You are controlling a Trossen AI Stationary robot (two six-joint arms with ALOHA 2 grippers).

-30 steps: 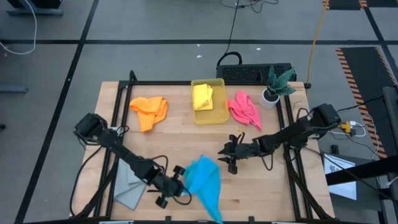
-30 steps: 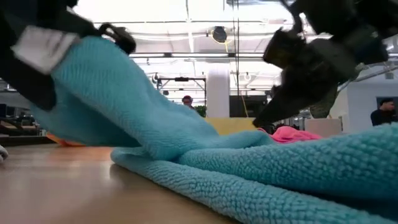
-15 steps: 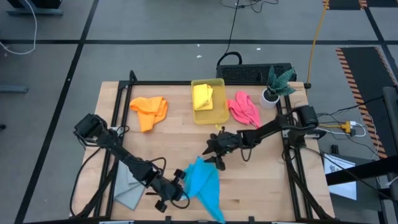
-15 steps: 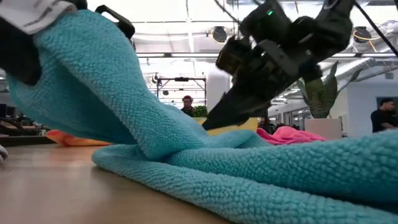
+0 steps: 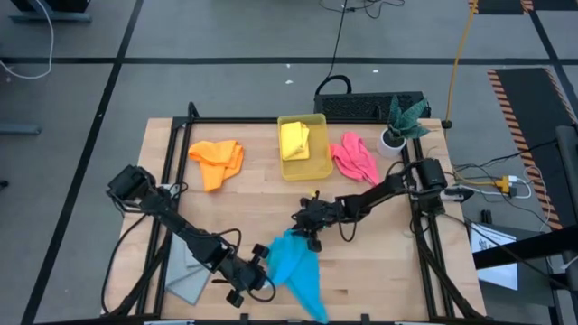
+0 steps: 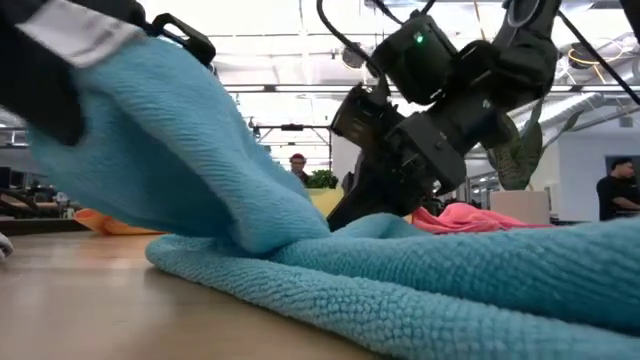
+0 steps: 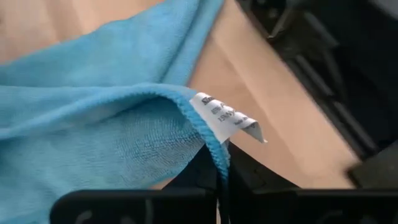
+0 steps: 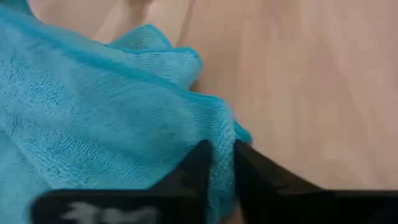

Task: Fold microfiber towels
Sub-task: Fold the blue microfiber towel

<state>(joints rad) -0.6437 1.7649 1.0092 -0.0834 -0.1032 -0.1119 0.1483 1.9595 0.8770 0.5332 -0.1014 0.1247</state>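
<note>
Wooden table (image 5: 262, 194) – blue towel (image 5: 293, 266) slack and bunched, left tool (image 5: 256, 271) and right tool (image 5: 305, 233) pinching neighbouring corners.

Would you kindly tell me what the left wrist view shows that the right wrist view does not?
Only the left wrist view shows the white label sewn on the blue towel edge, pinched in the left hand. Only the right wrist view shows the right hand closing on a folded corner of that towel, with an edge between its fingers. Both show the blue towel on the wooden table.
</note>
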